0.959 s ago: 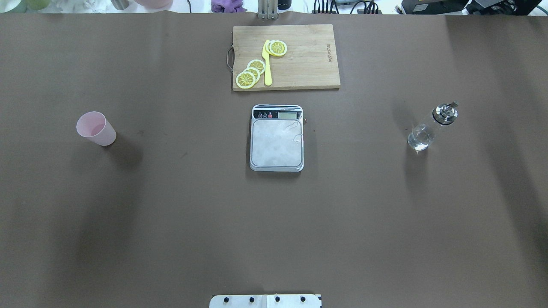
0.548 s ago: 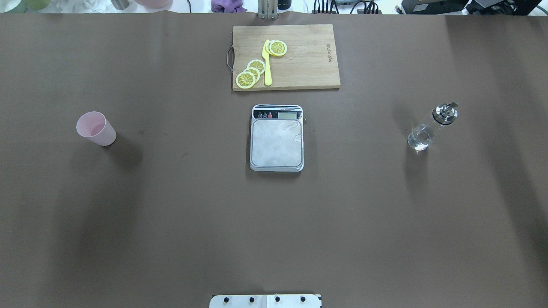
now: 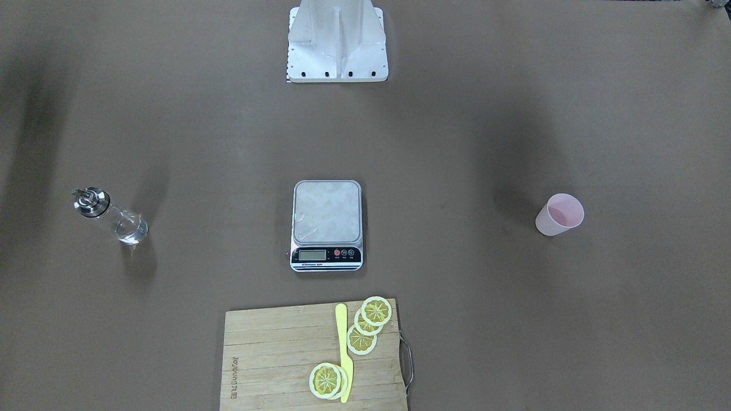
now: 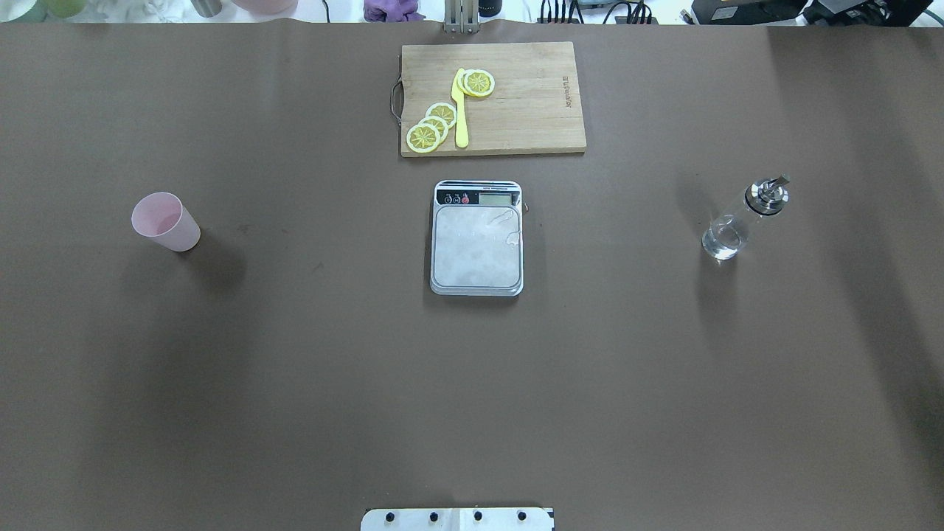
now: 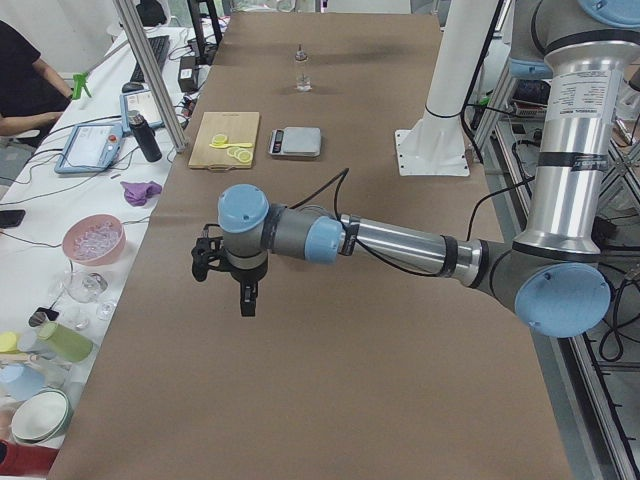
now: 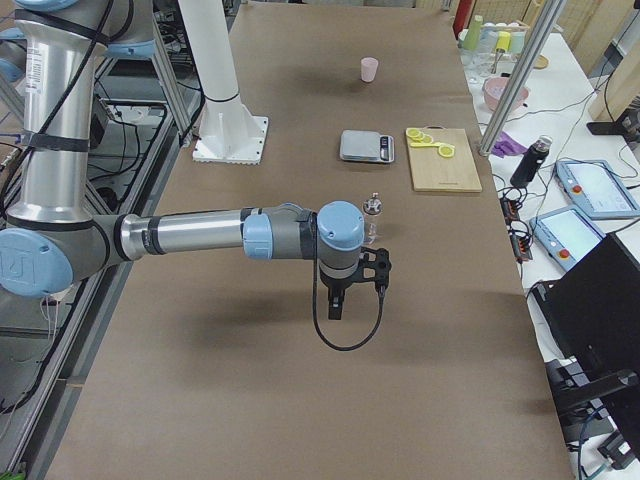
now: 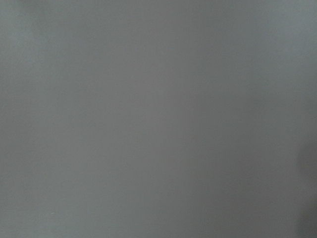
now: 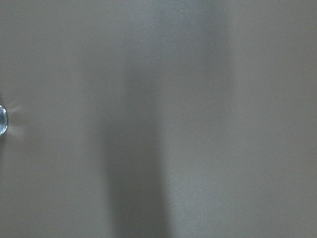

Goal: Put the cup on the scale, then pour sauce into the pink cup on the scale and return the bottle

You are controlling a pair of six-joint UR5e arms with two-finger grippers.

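The pale pink cup point(image 4: 166, 221) stands upright on the brown table at the left, but at the right in the front view point(image 3: 559, 214). The scale point(image 4: 477, 247) sits at the middle with a bare steel platform point(image 3: 327, 212). The clear glass bottle point(image 4: 743, 219) with a metal pourer stands at the right and holds clear liquid point(image 3: 111, 217). My left gripper point(image 5: 246, 298) shows only in the exterior left view, my right gripper point(image 6: 335, 303) only in the exterior right view. Both hang above the table, and I cannot tell whether they are open. Both wrist views show table surface, the right one also the bottle's edge.
A wooden cutting board point(image 4: 516, 110) with lemon slices point(image 4: 434, 125) and a yellow knife point(image 4: 461, 110) lies beyond the scale. The white robot base point(image 3: 337, 40) stands at the table's near edge. A side table with bowls and tablets runs along the far side point(image 5: 95, 240).
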